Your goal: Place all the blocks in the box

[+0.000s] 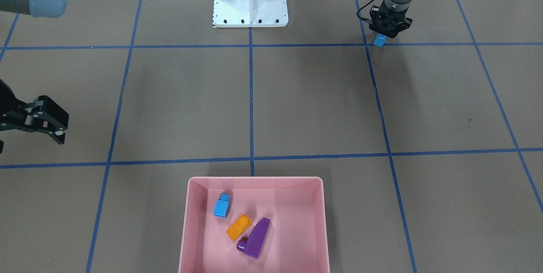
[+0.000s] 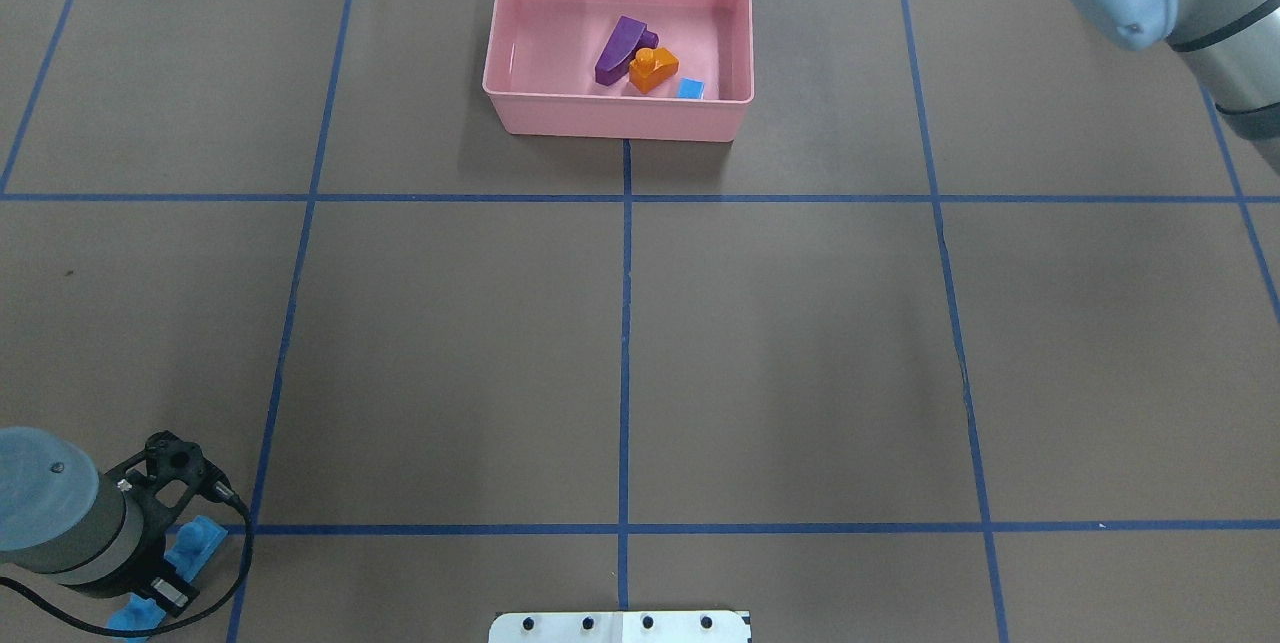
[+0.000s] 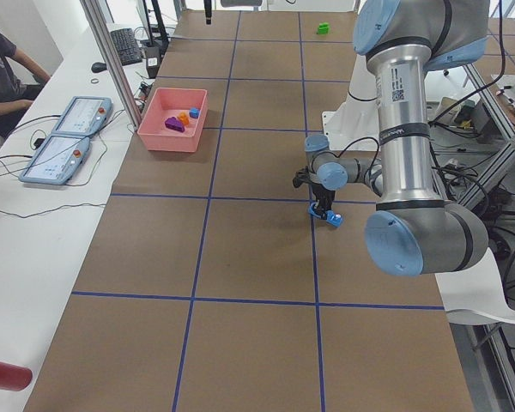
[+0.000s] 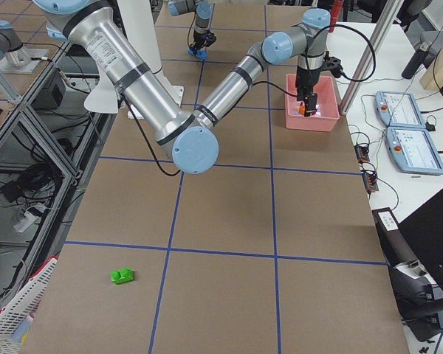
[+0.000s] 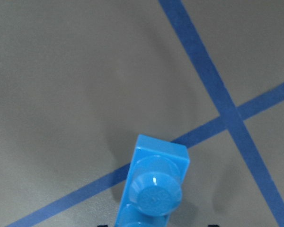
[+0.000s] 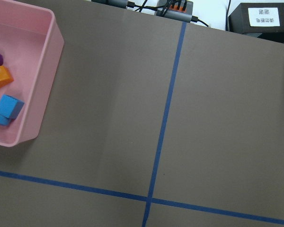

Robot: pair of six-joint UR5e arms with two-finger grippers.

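Note:
The long blue block (image 1: 379, 40) is between the fingers of my left gripper (image 1: 388, 26), which is closing on it at or just above the table, near the robot's base. Its ends stick out on both sides of the gripper in the overhead view (image 2: 197, 541), and it sits low in the left wrist view (image 5: 154, 189). The pink box (image 1: 254, 178) holds the small blue (image 1: 221, 206), orange (image 1: 239, 227) and purple (image 1: 256, 238) blocks. My right gripper (image 1: 59, 130) hangs open and empty, high up beside the box. The green block (image 4: 122, 276) lies alone on the table, far out on my right side.
The white metal base (image 1: 250, 1) stands at the table's near edge. Blue tape lines cross the brown table. Two tablets (image 3: 69, 133) and an operator (image 3: 0, 60) are on a side bench past the box. A pink basket (image 4: 15, 317) sits off the table corner.

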